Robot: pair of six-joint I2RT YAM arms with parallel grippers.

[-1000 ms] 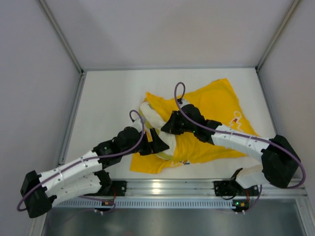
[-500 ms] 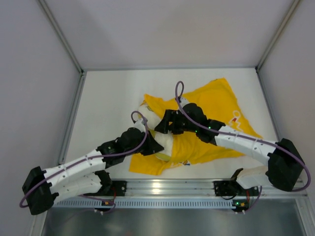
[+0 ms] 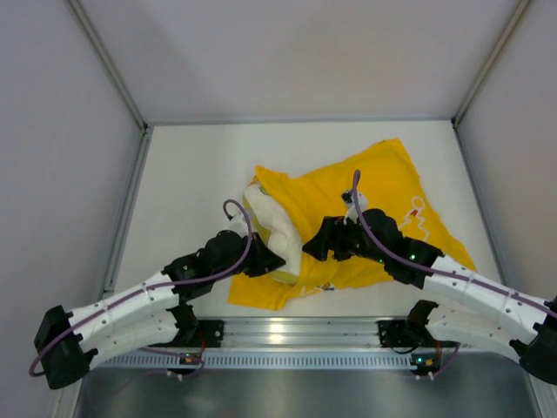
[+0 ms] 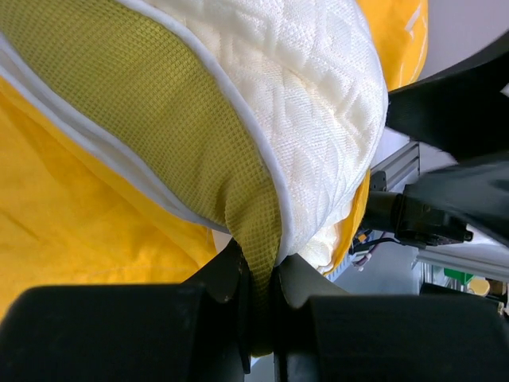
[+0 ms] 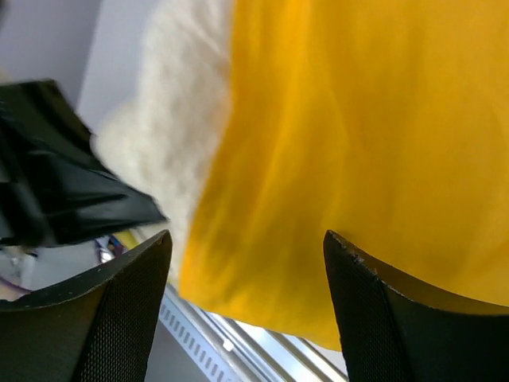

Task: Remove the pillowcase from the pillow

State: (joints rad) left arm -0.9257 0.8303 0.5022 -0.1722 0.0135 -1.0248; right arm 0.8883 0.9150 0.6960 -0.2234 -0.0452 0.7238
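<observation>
- Partly stripped, the pillowcase (image 3: pixel 374 196) lies spread flat on the table (image 3: pixel 191 174), right of centre. Its open mouth faces left, and its printed side shows at the far right edge.
- The pillow (image 3: pixel 271 228) sticks out of that mouth at the left. Its quilted cream end is bare, while the rest of it sits under the yellow fabric, so I judge the task about halfway done.
- The left gripper (image 4: pixel 258 278) is pinched tight on the olive mesh side band of the pillow, right at the exposed corner. That is a sensible place to grip, since the band gives a thin fold to hold and the jaws catch no yellow cloth. From there the pillow can be anchored or drawn out to the left.
- The right gripper (image 5: pixel 246 239) hangs over the pillowcase just beside the mouth, with its jaws spread wide and nothing between them. It looks placed to take a new bite of the yellow fabric and pull it rightward, against the left arm's hold.
- The risk I see is that a deep bite would catch the pillow as well as the cloth.
</observation>
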